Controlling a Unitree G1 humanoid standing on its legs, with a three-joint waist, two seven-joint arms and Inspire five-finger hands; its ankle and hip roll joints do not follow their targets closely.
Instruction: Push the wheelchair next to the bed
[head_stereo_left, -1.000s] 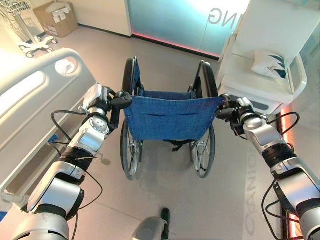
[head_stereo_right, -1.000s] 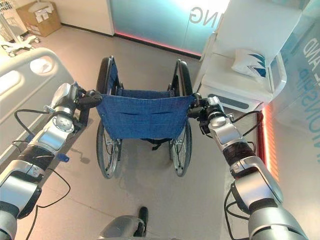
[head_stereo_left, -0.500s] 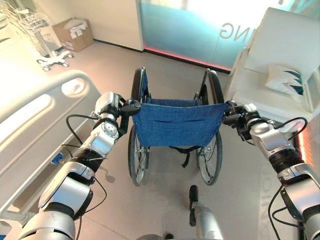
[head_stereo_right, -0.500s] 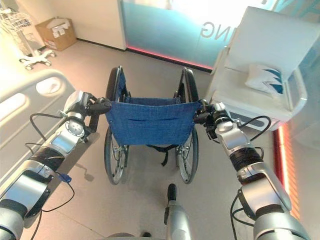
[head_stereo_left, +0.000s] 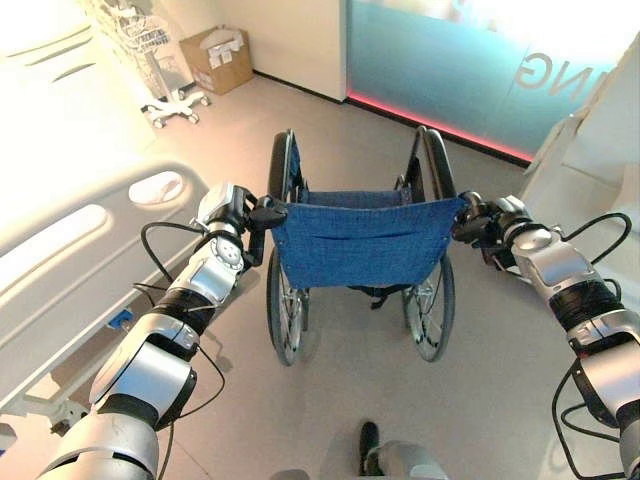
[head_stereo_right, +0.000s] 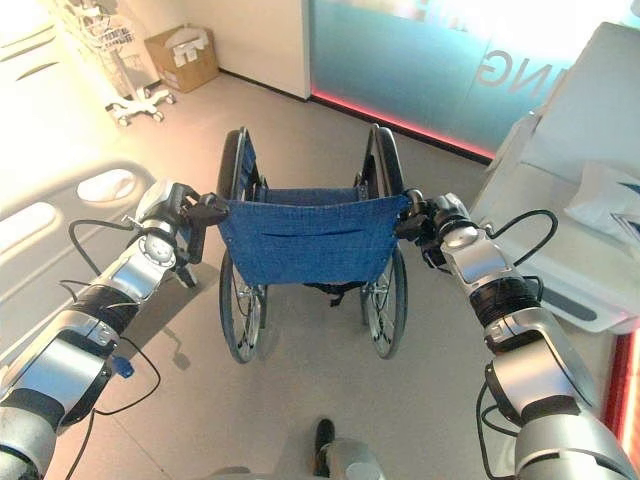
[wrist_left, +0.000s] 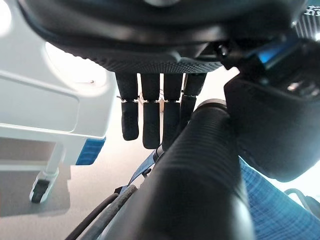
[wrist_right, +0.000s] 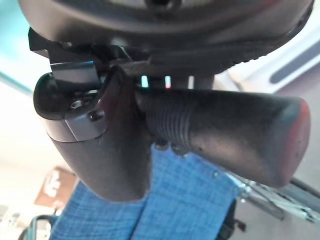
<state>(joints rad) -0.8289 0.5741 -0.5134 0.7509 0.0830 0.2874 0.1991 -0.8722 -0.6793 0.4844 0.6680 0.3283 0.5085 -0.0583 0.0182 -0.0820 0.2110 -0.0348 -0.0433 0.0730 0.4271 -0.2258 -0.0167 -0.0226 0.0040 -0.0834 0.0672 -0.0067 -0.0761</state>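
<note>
Wheelchair (head_stereo_left: 360, 250) with its blue back sling stands on the floor (head_stereo_left: 340, 130) straight ahead, just right of the bed (head_stereo_left: 70, 260), whose white side rail runs along the left. The left hand (head_stereo_left: 235, 212) sits at the left push handle (wrist_left: 200, 180); in its wrist view the fingers (wrist_left: 150, 120) hang straight beside the ribbed grip rather than wrapped round it, so that side is only loosely held. The right hand (head_stereo_right: 432, 218) is on the right push handle (wrist_right: 220, 130), thumb curled under it.

The risk I see is uneven drive: a firm right side and a slack left one could swing the chair leftward so its left wheel (head_stereo_left: 283, 300) knocks the bed frame, or the left hand could slip off. A white armchair (head_stereo_right: 590, 190) crowds the right.
</note>
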